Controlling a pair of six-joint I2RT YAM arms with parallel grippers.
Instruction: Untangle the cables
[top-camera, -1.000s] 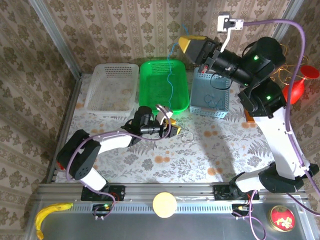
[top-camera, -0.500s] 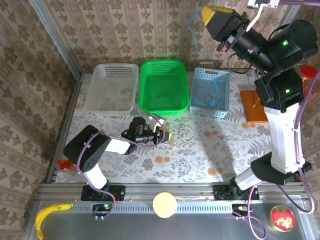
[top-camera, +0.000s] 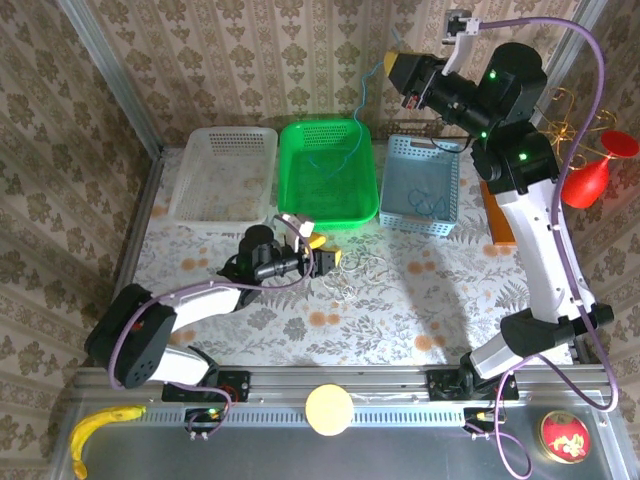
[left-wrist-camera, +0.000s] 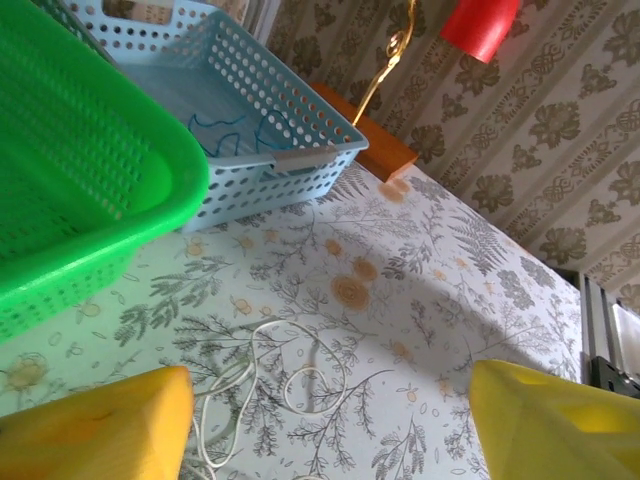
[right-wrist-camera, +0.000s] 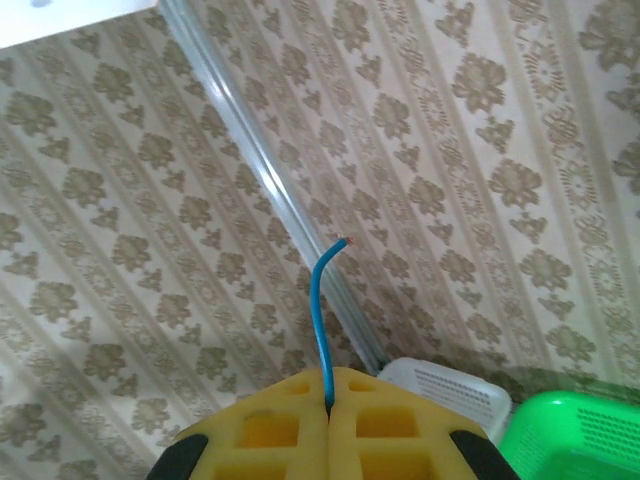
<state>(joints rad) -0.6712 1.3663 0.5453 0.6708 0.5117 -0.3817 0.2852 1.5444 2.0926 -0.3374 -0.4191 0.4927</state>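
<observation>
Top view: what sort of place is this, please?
Probably a robot test cell: left arm and right arm bolted to a metal rail, wallpapered panels around the table, baskets in a row.

The white basket (top-camera: 222, 180), green basket (top-camera: 298, 200) and blue basket (top-camera: 415, 222) stand side by side along the far wall; a wooden board (top-camera: 495, 226) lies just right of them; a blue cable (top-camera: 363, 98) hangs from the raised right gripper (top-camera: 394, 66) down over the green one; right of the pale cable loops (top-camera: 365, 268) the surface (top-camera: 450, 292) lies bare.
</observation>
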